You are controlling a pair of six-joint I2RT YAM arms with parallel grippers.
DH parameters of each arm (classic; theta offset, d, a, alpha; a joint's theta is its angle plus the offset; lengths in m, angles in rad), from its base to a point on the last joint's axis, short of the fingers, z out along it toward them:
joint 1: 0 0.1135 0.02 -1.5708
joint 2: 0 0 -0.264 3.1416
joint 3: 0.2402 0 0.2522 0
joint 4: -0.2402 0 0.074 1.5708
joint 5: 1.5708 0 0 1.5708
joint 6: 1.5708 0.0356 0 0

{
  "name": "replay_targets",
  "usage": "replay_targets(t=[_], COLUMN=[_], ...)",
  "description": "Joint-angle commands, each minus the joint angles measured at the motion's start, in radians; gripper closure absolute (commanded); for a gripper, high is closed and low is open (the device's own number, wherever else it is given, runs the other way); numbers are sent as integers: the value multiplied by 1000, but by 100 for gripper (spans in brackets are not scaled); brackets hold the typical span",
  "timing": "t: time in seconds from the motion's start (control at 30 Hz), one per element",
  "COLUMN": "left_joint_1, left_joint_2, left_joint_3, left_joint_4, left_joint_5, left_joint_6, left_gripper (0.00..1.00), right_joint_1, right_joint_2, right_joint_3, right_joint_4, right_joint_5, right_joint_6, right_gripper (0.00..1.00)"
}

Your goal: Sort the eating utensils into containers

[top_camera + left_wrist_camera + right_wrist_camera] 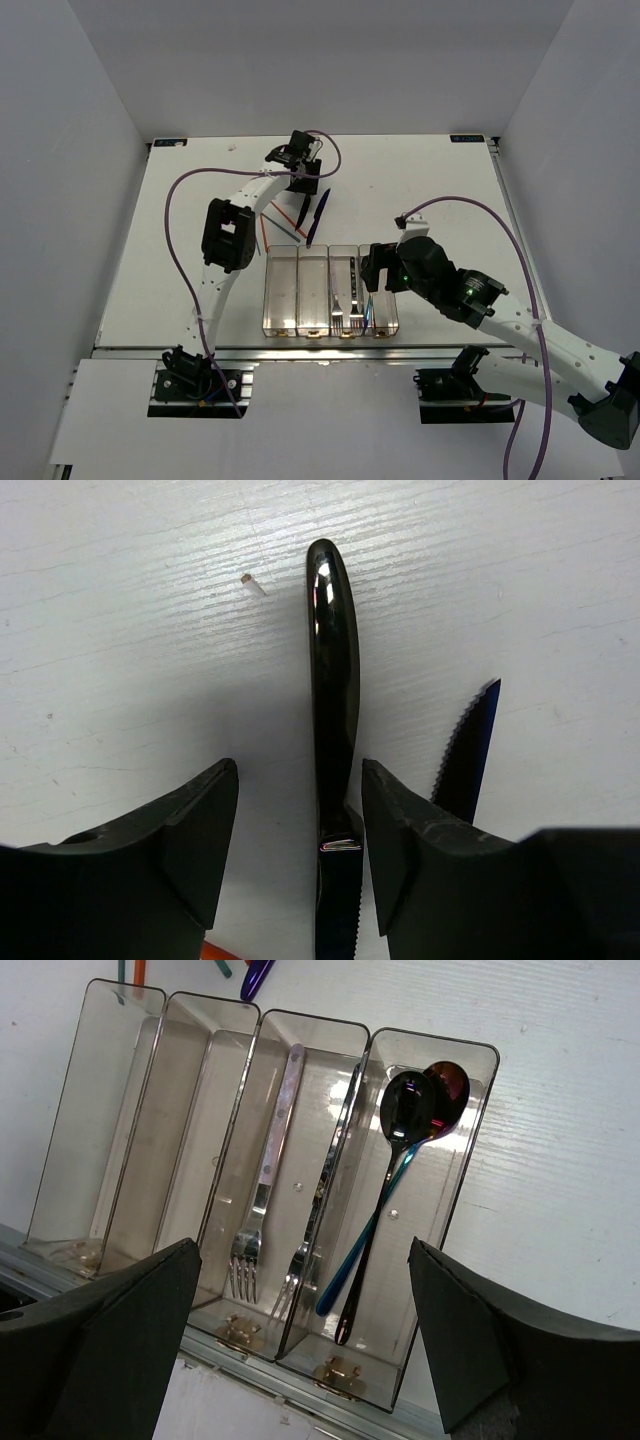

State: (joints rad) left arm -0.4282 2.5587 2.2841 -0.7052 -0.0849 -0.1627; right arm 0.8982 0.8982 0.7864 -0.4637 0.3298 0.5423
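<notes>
Left claw (298,770): about half open, empty, astride glossy black metal knife (333,680) lying flat on white bench (120,630). Beware snagging serrated dark-blue knife (470,750) lying just outside claw, or skidding slim handle when closing.

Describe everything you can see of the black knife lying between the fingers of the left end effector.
The black knife is one glossy piece, metal by its look. Its rounded handle end points away from the wrist camera; the serrated blade runs out of view below. It lies flat on the white table, between the open fingers of the left end effector; whether either touches it is unclear.
</notes>
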Motion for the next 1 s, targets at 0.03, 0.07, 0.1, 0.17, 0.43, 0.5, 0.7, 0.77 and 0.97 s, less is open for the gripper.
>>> replay_targets(t=[0.03, 0.07, 0.1, 0.17, 0.43, 0.5, 0.7, 0.77, 0.97], left_joint_1=[-1, -6, -7, -12, -44, -44, -44, -44, -44], left_joint_2=[-2, -5, -5, 4, 14, 14, 12, -18, -84], left_joint_3=[-47, -60, -69, -69, -92, -104, -142, -181, -268], left_joint_4=[-60, -60, -65, -89, -119, -122, -149, -123, -36], left_joint_5=[53, 53, 54, 54, 53, 60, 62, 51, -1], left_joint_6=[-1, 0, 2, 5, 6, 5, 0, -11, -47], left_gripper=[39, 39, 40, 47, 65, 67, 92, 100, 100], right_joint_1=[-1, -1, -1, -1, -1, -1, -1, -1, -1], right_joint_2=[-16, -18, -19, -24, -42, -45, -67, -70, -74], right_joint_3=[-12, -12, -12, -15, -24, -24, -30, -29, -30], right_joint_4=[40, 40, 42, 43, 39, 37, 37, 37, 39], right_joint_5=[-2, -2, -2, -3, 9, 11, 20, 21, 17], right_joint_6=[-15, -15, -15, -15, -18, -19, -21, -21, -28], right_gripper=[11, 11, 11, 11, 11, 11, 11, 11, 11])
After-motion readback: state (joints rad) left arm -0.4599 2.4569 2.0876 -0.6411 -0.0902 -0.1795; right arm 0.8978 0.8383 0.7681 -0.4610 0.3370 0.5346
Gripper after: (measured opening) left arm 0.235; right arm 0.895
